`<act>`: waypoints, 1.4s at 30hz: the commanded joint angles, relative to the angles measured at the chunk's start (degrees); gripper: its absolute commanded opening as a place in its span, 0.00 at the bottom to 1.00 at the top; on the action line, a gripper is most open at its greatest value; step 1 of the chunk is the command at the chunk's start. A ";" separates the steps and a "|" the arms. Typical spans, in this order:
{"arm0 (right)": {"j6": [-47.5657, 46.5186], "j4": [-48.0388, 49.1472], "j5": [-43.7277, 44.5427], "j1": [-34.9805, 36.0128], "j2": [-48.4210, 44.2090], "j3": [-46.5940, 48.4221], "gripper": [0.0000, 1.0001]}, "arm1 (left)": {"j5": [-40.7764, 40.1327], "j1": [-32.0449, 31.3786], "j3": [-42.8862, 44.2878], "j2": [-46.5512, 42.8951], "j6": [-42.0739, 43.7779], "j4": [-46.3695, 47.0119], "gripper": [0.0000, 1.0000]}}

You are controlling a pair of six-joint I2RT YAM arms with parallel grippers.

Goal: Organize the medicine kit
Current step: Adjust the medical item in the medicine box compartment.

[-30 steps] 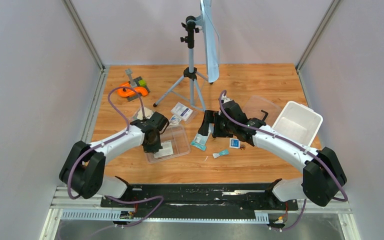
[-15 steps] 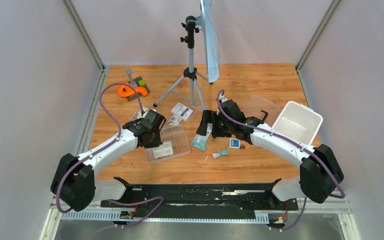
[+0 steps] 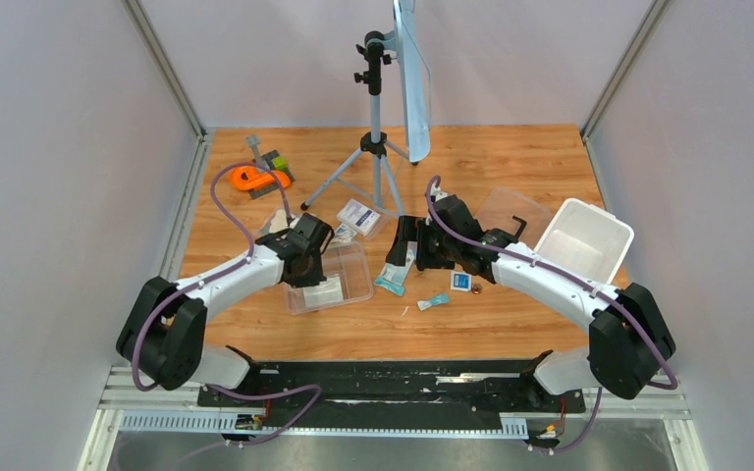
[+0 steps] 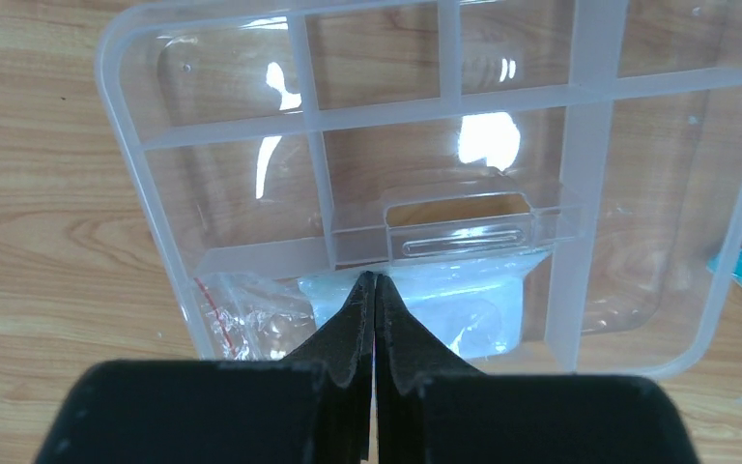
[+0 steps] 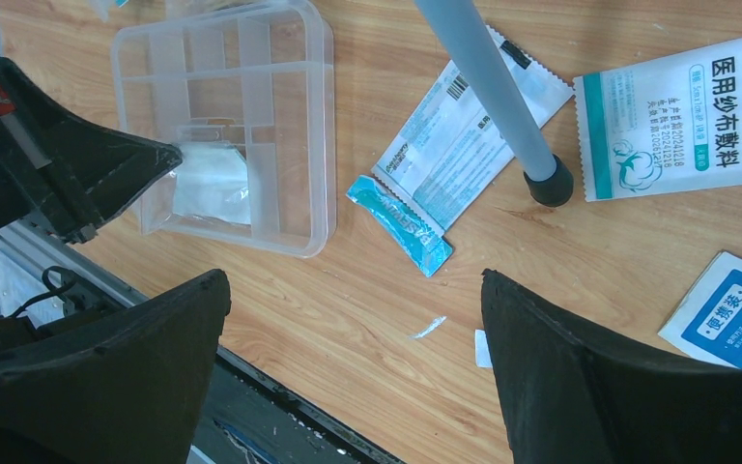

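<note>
Right tool (image 5: 355, 280), jaws wide, near white-teal packet (image 5: 676, 116) with "DRESSING" label.

The left pincer (image 4: 375, 282), closed, hovers above the clear divided tray (image 4: 580, 193).

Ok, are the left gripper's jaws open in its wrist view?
No, the left gripper is shut tight, its tip above the white packet in the clear tray.

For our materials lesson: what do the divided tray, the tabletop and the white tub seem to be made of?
Divided tray: clear, glossy plastic; the wood grain shows through and lights glare off it.
Tabletop: wood or wood-look laminate, matt, with visible grain; which, the look leaves open.
White tub: opaque white plastic, probably, with smooth rounded corners.
</note>
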 commanded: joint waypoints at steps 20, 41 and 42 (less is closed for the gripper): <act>-0.28 0.34 0.17 -0.20 -0.82 1.42 0.99 | -4.67 -0.09 -2.83 -8.52 -3.55 -8.36 0.00; -0.10 0.34 0.74 -0.25 -2.04 0.75 0.99 | -7.28 -0.08 -0.49 -2.66 -3.08 -6.27 0.00; -0.10 0.26 0.77 -0.21 -2.05 0.82 0.99 | -7.39 -0.11 -0.11 -3.12 -2.88 -6.72 0.00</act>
